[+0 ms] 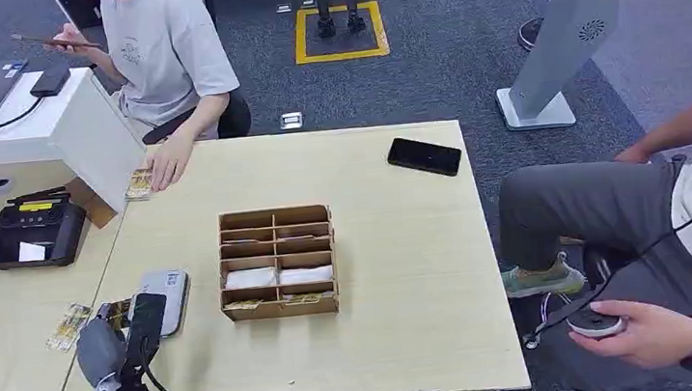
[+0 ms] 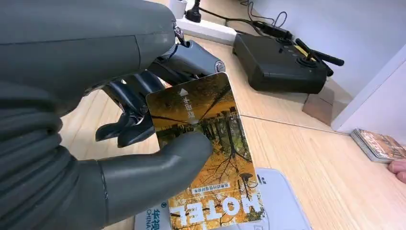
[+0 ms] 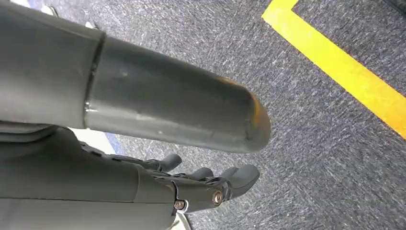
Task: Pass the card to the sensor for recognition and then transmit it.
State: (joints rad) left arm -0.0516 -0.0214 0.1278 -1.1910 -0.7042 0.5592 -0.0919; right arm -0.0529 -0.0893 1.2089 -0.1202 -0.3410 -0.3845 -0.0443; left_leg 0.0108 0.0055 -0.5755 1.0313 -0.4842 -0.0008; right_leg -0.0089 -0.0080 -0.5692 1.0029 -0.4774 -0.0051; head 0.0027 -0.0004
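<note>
The card [image 2: 206, 158] runs off the wrist picture's edge (thumb [image 2: 163, 167] covers part), hiding the sensor [image 2: 282, 201] beneath.

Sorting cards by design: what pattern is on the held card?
Golden autumn trees with white HOTEL lettering on the card; left wrist view.

Blk phone [image 1: 424, 156] – divided wood box [image 1: 277, 262]

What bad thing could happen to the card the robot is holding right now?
1. The left hand only pinches the card near one end between thumb and fingers, so it might slip out or twist.
2. The card hangs over the sensor's edge, not squarely over it, so it might not be read.
3. More cards lie close beside the sensor; the hand could bump them.
</note>
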